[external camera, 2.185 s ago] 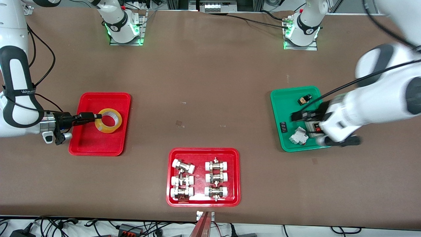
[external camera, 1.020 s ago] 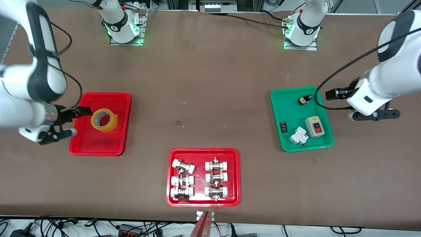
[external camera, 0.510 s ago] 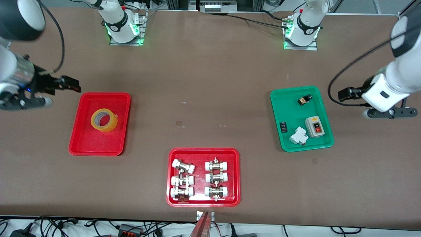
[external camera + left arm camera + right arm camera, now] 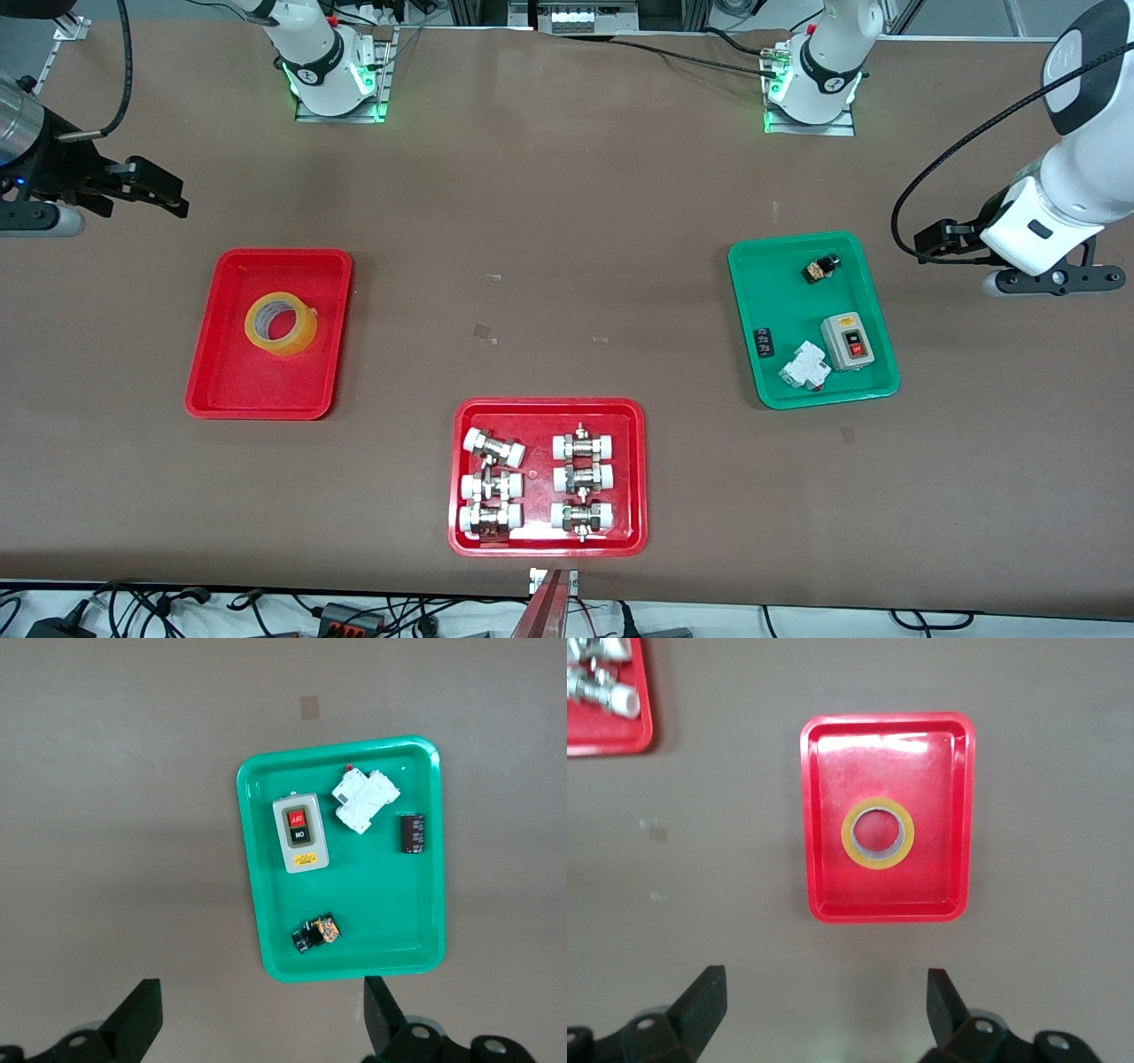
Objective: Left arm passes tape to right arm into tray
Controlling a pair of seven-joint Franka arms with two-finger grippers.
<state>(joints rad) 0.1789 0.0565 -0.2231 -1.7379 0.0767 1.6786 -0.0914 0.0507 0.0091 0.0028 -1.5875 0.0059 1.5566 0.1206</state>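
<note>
- The tape (image 4: pixel 281 324) lay flat in the plain red tray (image 4: pixel 213 390), near the middle and clear of every rim wall; nothing touched it.
- A second earlier the right tool (image 4: pixel 168 197) was at the roll inside the tray. Since then it had let go, risen and pulled back to hover over bare counter (image 4: pixel 567 266) toward the base-side corner at the right arm's end, its fingers (image 4: pixel 700 1001) spread apart and empty.
- The left tool (image 4: pixel 930 237) had likewise drawn off the green tray (image 4: pixel 753 266) to hover near the counter edge at the left arm's end, fingers (image 4: pixel 142 1014) apart, holding nothing.
- Judged from this, the drop was done and both arms were retreating.
- The middle of the counter lay open; the only crowding was the red tray of fittings (image 4: pixel 549 540) by the camera-side edge, well apart from the tape.
</note>
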